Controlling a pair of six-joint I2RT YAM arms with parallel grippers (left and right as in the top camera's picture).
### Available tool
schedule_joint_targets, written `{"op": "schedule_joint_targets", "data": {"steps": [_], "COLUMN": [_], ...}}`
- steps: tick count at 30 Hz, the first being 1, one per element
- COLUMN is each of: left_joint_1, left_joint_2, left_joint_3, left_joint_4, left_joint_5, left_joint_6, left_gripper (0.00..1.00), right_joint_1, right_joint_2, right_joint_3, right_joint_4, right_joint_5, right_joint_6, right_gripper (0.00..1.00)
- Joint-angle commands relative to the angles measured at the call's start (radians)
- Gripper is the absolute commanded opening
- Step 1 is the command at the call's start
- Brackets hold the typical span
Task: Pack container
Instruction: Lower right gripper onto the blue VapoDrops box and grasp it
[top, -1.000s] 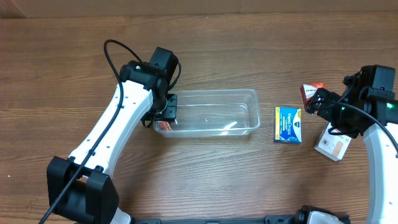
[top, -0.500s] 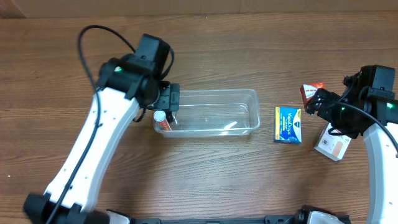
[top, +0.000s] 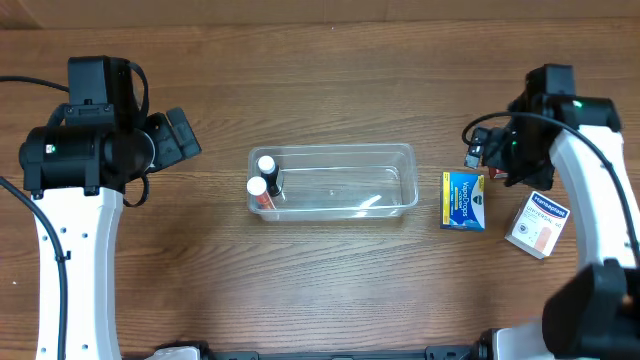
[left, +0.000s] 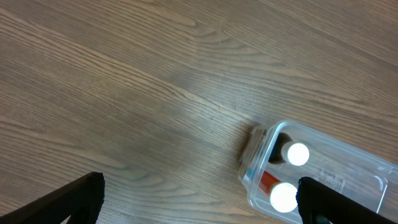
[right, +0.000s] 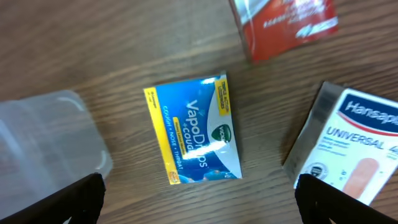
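Withdrawn from the container (top: 332, 148), the left gripper (left: 199, 190) is held spread wide, and the right gripper (right: 199, 188) is spread wide above the blue box (right: 193, 138).

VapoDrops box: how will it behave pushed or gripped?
The VapoDrops box lies flat on the table, so it likely slides, not rolls or tips. Looks like thin cardboard: probably light, may dent under a hard squeeze.

Wood table (top: 320, 290): blue VapoDrops box (right: 193, 148) lying flat; red box (right: 283, 22) & Hansaplast plaster box (right: 354, 149) nearby, none touching.
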Motion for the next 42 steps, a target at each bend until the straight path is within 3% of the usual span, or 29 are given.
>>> {"op": "schedule_joint_targets", "data": {"steps": [1, 14, 25, 38, 42], "left_joint_1": [0.004, 0.004, 0.003, 0.003, 0.002], "left_joint_2": [0.008, 0.015, 0.015, 0.015, 0.015], "left_joint_3": [-0.019, -0.034, -0.034, -0.034, -0.034], "left_joint_4": [0.007, 0.014, 0.008, 0.003, -0.004], "left_joint_5": [0.016, 0.016, 0.016, 0.016, 0.016], "left_joint_6": [0.004, 0.005, 0.004, 0.005, 0.004], "left_gripper": [1.0, 1.0, 1.0, 1.0, 1.0], "right_joint_1": [0.002, 0.113, 0.112, 0.112, 0.112], "right_joint_2": [0.085, 0.127, 0.127, 0.127, 0.127], "right_joint_3": [-0.004, -0.245, -0.268, -0.331, -0.345], "right_joint_4": [0.002, 0.224, 0.262, 0.381, 0.407], "right_joint_5": [-0.025, 0.006, 0.089, 0.055, 0.055], "right_joint_6": [-0.006, -0.101, -0.048, -0.048, -0.048], "right_gripper": [1.0, 1.0, 1.0, 1.0, 0.91]}}
